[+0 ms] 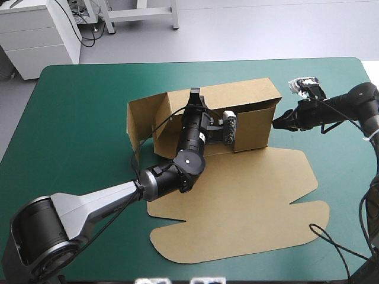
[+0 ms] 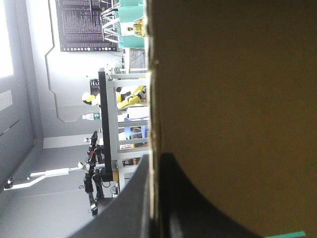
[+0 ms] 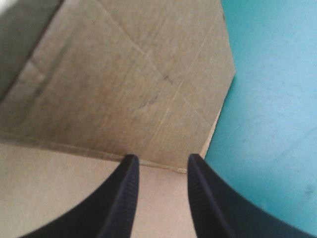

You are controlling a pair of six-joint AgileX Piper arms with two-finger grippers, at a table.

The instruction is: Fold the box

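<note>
We see the left gripper [image 1: 194, 96], fingers clamped on the brown box [image 1: 251, 94] at its raised wall; the right gripper [image 1: 278, 122], fingers slightly apart, touches the box's end toward the table's [image 1: 77, 118] right edge.

High view looks down over the worktop [image 1: 71, 118]; both wrist views sit hard against the box [image 1: 249, 127], left one turned sideways.

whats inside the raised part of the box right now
The left gripper reaches inside the box, shut on the far wall's top edge. Its arm covers much of the floor, so whether anything else lies there cannot be seen.
</note>
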